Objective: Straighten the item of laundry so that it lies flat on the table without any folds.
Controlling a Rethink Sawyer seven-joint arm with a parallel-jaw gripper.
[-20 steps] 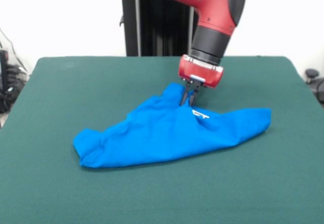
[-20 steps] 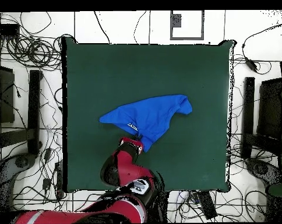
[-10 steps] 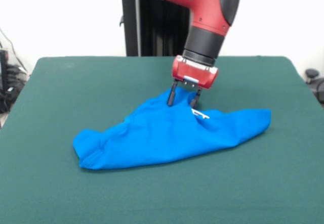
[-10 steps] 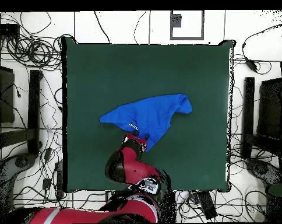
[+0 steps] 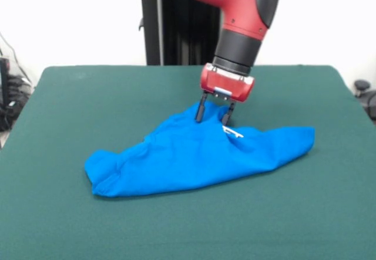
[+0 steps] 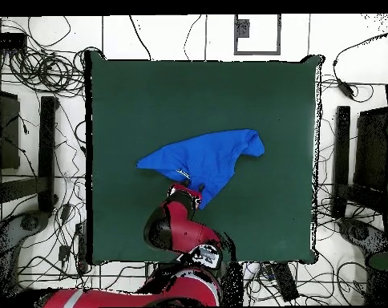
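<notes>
Blue T-shirt [image 5: 194, 154] is seen rumpled on the desk [image 5: 70, 101]; both the front and overhead views show the claw [image 5: 211, 113] spread, empty.

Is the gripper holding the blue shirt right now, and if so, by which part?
Nothing is held. The gripper is open, its fingers spread at the raised far edge of the shirt.
</notes>
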